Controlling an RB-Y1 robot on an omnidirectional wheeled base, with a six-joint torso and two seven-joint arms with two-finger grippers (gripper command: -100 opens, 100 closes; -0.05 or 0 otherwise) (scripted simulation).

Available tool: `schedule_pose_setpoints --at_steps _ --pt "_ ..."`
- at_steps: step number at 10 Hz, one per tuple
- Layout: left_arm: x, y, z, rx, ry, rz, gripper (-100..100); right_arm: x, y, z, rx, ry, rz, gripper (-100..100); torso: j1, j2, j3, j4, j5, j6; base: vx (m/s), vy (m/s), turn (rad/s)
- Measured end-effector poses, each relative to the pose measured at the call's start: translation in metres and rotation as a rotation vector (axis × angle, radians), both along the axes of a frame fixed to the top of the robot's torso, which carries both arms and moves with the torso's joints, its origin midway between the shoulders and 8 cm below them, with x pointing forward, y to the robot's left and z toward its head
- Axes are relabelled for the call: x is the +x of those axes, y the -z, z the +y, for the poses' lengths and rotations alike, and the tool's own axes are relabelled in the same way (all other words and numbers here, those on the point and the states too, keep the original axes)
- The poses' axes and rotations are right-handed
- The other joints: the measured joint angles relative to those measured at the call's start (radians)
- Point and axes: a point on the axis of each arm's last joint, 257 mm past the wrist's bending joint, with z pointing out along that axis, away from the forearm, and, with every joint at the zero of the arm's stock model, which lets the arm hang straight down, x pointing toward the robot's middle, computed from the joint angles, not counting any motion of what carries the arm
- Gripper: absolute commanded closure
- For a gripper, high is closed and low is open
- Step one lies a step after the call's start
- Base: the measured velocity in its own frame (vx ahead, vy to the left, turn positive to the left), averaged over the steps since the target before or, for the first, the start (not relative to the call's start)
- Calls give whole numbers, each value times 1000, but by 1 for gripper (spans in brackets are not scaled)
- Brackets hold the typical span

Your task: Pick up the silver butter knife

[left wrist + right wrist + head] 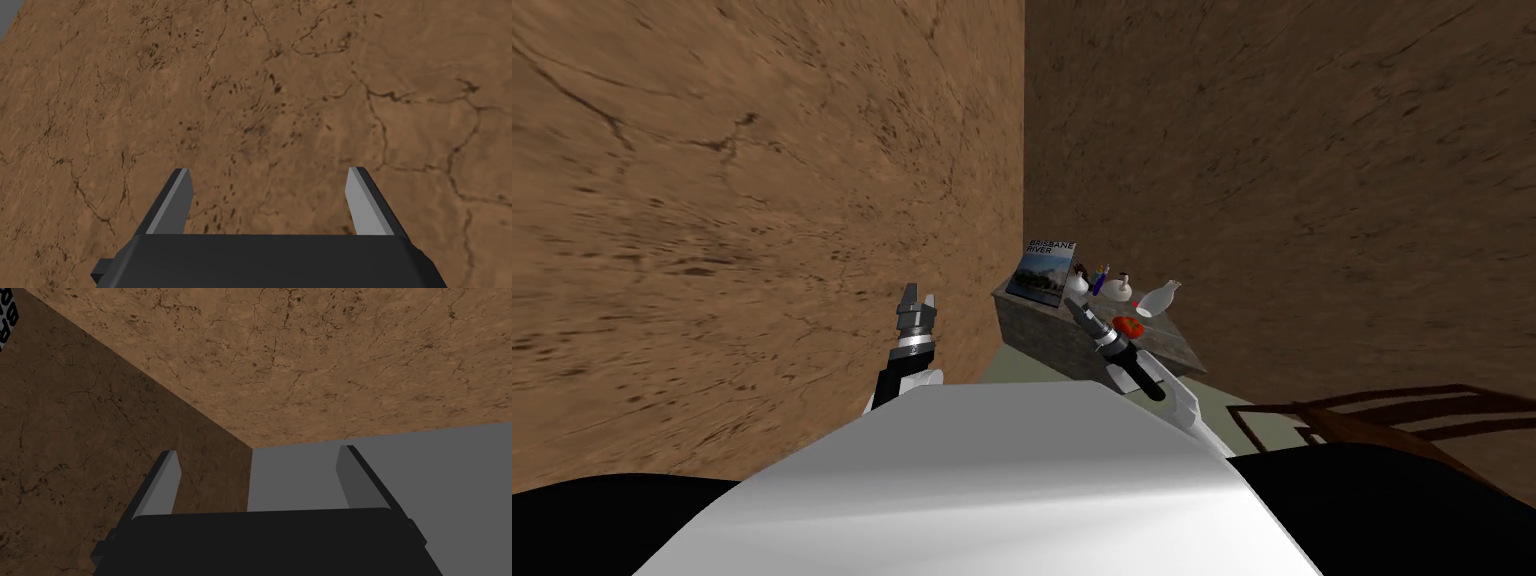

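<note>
The butter knife is too small to pick out, though going by the task it most likely lies on the table (1040,338) in the corner ahead. The right gripper (257,450) has its two fingers spread wide with nothing between them, and so does the left gripper (267,172), which faces the brown wall (300,90). From the head, the right gripper (1082,312) hangs in front of the table's near edge, pointing up toward the corner, while the left gripper (918,297) is raised well off to the side by the wall. The step looks like the approach, with no reach begun. The next move calls for finding the knife on the tabletop, tipping the right gripper downward and bringing it over the blade or handle. The table holds one book (1042,272) standing upright, three white vases (1158,298) and one red fruit (1128,326). One dark chair (1392,415) stands nearby.
</note>
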Motion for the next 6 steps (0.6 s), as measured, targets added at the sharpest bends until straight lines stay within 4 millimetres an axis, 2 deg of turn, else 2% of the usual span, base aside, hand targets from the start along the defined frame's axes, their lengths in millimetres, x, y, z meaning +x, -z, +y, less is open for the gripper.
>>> schedule_pose_setpoints --at_steps 5,6 --pt "0 0 0 0 0 0 0 2 43 -6 -162 -35 70 -100 -1 0 0 0 0 0 -27 25 156" --pt "0 0 0 0 0 0 0 3 50 -7 -191 -42 80 -100 -1 0 0 0 0 0 -19 16 275"
